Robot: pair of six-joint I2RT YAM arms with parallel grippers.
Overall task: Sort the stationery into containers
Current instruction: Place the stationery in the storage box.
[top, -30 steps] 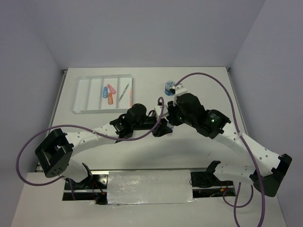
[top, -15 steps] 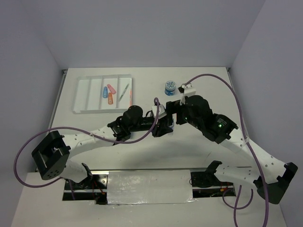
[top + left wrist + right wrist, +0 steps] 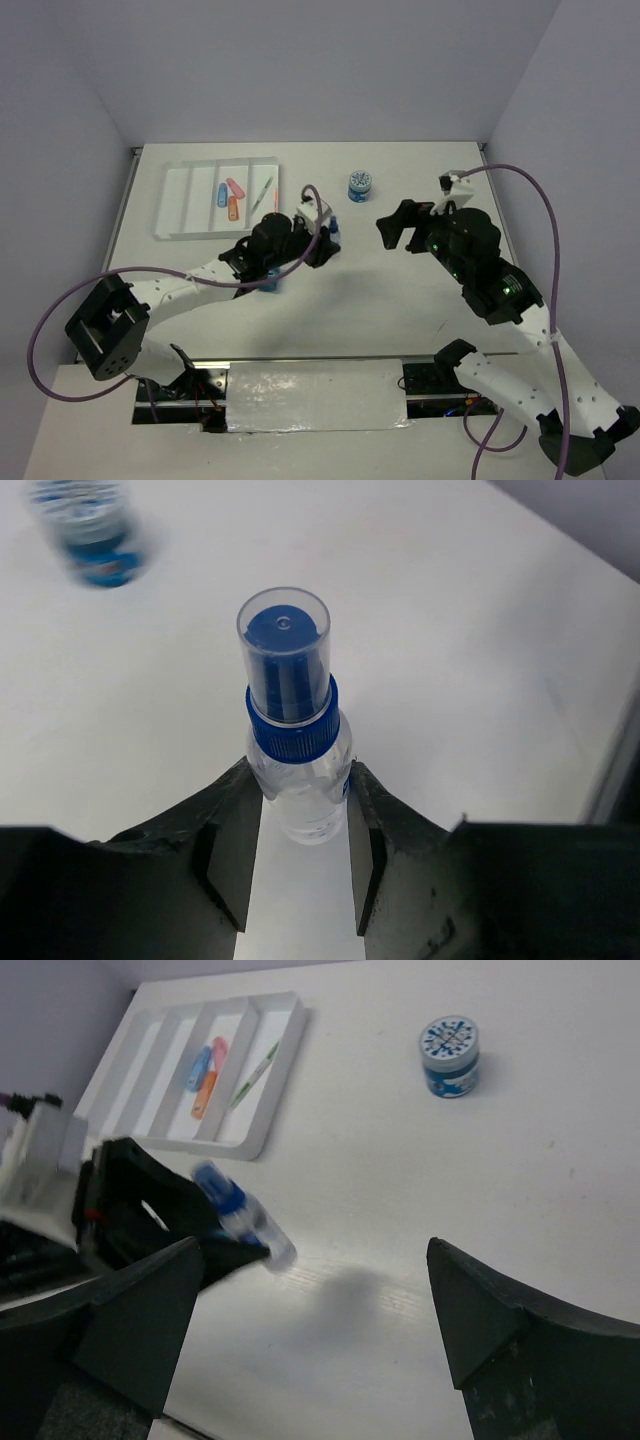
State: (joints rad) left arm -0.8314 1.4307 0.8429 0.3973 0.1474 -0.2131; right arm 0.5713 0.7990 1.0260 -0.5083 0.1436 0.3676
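Note:
My left gripper (image 3: 325, 240) (image 3: 300, 810) is shut on a small clear bottle with a blue cap (image 3: 333, 231) (image 3: 292, 705) (image 3: 240, 1220), holding it by the body above the table's middle. The bottle pokes out past the fingertips. My right gripper (image 3: 395, 228) (image 3: 315, 1250) hangs wide open and empty to the right of the bottle, apart from it. The white four-compartment tray (image 3: 170, 205) (image 3: 255, 1140) lies at the back left. It holds blue (image 3: 221, 195), pink (image 3: 236, 187) and orange (image 3: 233, 208) stubby pieces and a thin green pen (image 3: 262, 193).
A blue round jar with a patterned lid (image 3: 360, 186) (image 3: 449, 1055) stands on the table at the back, right of the tray; it is blurred in the left wrist view (image 3: 95, 530). A purple cable loops over each arm.
My right gripper opened, let go of the bottle and pulled back to the right. My left gripper kept the bottle and carried it left, toward the tray.

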